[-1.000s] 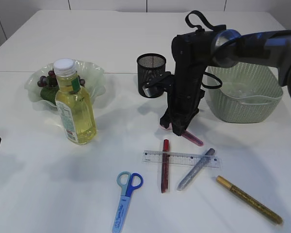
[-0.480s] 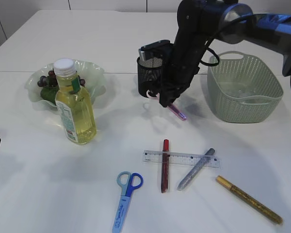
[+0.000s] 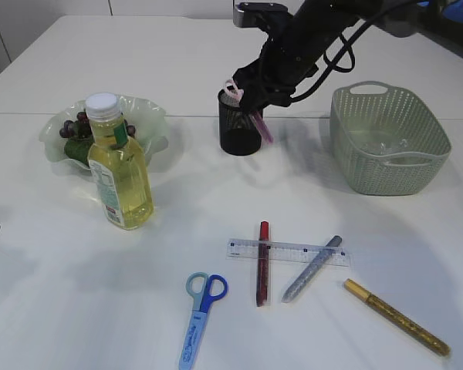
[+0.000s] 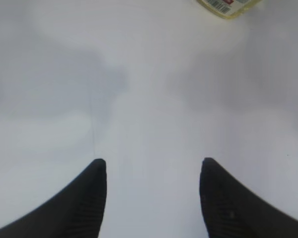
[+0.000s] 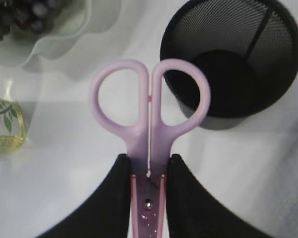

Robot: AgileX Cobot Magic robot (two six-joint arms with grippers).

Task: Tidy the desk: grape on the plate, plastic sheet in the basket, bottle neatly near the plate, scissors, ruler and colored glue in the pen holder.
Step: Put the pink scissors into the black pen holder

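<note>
On the white bench [image 3: 77,308]: green basket [image 3: 390,139], bottle [image 3: 119,166] beside the plate [image 3: 150,116], black pen holder [image 3: 241,122]. Right claw [image 5: 149,166] shut tight on pink scissors [image 5: 149,119] – up above the holder. Left claw [image 4: 151,171] open, holding nothing – low over bare bench.

Lab-type desk setup: bare white table [image 3: 77,308], white panel wall behind, two robot arms.

Pink scissors [image 5: 149,124]; black mesh pen holder [image 5: 228,54].
</note>
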